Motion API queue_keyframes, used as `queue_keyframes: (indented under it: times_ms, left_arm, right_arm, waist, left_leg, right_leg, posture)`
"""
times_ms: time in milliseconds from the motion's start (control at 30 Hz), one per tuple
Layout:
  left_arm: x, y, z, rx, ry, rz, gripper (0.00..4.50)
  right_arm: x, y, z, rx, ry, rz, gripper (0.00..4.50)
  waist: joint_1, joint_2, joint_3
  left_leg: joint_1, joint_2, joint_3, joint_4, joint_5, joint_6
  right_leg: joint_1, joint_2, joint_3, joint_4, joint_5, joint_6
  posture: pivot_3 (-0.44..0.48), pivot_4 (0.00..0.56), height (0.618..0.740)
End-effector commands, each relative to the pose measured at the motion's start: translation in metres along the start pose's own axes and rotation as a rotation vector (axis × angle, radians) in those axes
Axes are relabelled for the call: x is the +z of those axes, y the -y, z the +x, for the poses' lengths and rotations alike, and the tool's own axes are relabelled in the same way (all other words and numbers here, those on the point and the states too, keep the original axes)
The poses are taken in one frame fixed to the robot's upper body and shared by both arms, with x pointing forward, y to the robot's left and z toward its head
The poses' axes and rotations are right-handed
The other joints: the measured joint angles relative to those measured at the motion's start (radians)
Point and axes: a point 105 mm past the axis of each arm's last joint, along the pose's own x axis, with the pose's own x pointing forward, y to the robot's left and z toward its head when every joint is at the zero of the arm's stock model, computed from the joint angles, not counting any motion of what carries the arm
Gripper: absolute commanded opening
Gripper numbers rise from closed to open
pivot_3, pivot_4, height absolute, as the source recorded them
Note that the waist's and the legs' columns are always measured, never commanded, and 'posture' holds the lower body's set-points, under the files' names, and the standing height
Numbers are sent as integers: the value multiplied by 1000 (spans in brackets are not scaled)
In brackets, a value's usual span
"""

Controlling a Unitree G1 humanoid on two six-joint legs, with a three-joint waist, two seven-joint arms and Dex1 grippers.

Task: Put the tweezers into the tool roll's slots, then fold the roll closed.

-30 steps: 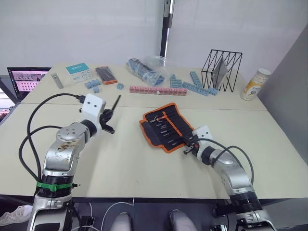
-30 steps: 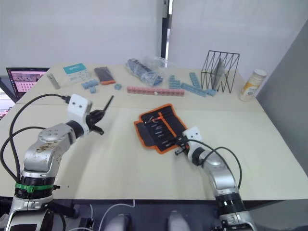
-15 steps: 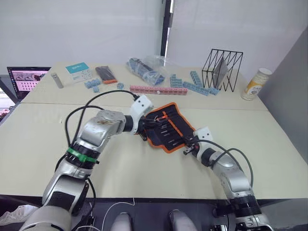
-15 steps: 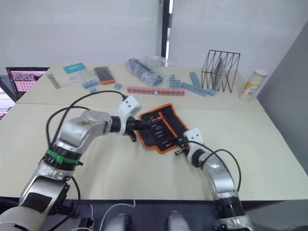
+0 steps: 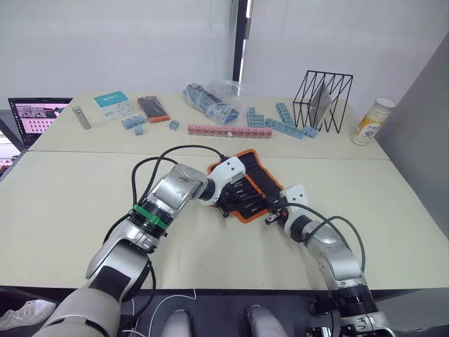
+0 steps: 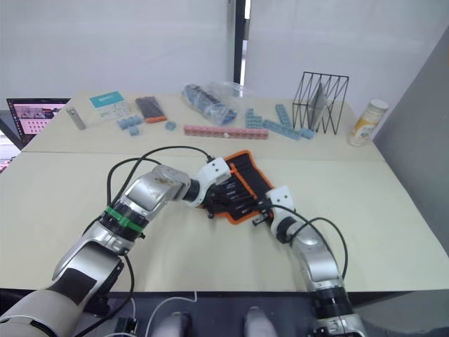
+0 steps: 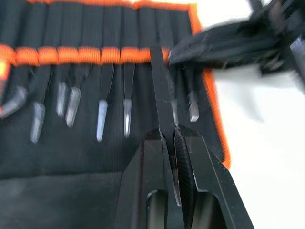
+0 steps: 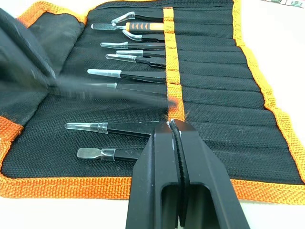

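Note:
The tool roll [image 5: 257, 175] lies open at the table's middle, black with orange edging and an orange strap [image 8: 170, 71] across its slots [image 8: 214, 90]. Several tweezers [image 8: 125, 74] with clear tip caps sit in those slots. My left gripper [image 7: 168, 133] is shut on one black tweezers [image 7: 159, 90] and holds it low over the roll, its blunt end at the strap. From the head view that gripper [image 5: 230, 199] hangs over the roll's near left part. My right gripper [image 8: 172, 126] is shut, its tips at the strap on the roll's near right corner [image 5: 273, 210].
Along the far side lie a pink block row [image 5: 229, 131], blue blocks [image 5: 280, 125], a plastic bag [image 5: 214, 98], a dark ribbed pack [image 5: 153, 109], a teal box [image 5: 116, 104] and a grey bar [image 5: 83, 116]. A wire rack [image 5: 324, 102] and a can [image 5: 372, 121] stand far right, a laptop [image 5: 35, 116] far left.
My left arm has swung right from the table's left side, carrying the tweezers over the roll and down toward the slots. The right gripper has stayed at the roll's corner.

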Motion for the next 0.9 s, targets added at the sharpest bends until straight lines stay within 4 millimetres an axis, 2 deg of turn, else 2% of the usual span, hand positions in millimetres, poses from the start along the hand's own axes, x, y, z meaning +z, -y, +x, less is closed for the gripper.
queue_keyframes:
  times_ms: [33, 300, 567, 700, 900]
  left_arm:
    - [14, -2, -7, 7, 15, 70, 49]
    - [9, -3, -7, 1, -12, 113, 49]
    - [18, -3, 5, -5, 14, 130, 49]
    - [22, -4, 25, -13, 60, 128, 49]
    - [28, -4, 48, -1, 83, 145, 49]
  right_arm:
    - [-4, 8, -4, -41, -16, 1, 0]
    - [-5, 5, -2, -37, -19, 5, 0]
    - [-5, 3, -2, -38, -18, 11, 0]
    - [-13, 2, -3, -43, -51, 8, 0]
    - [-15, 1, -5, -50, -55, 14, 0]
  waist:
    - [0, 0, 0]
    - [0, 0, 0]
    - [1, 0, 0]
    - [3, 0, 0]
    - [11, 0, 0]
  left_leg:
    - [0, 0, 0, 0, 0, 0]
    - [0, 0, 0, 0, 0, 0]
    - [0, 0, 0, 0, 0, 0]
    - [0, 0, 0, 1, 0, 0]
    - [0, -1, -1, 1, 0, 0]
  right_leg:
    - [0, 0, 0, 0, 0, 0]
    - [0, 0, 0, 0, 0, 0]
    - [0, 0, 0, 0, 0, 0]
    - [1, 0, 0, 0, 0, 0]
    - [2, 0, 0, 0, 0, 1]
  posture:
    - [0, 150, 740]
    - [0, 150, 740]
    - [0, 150, 740]
    - [0, 150, 740]
    - [0, 150, 740]
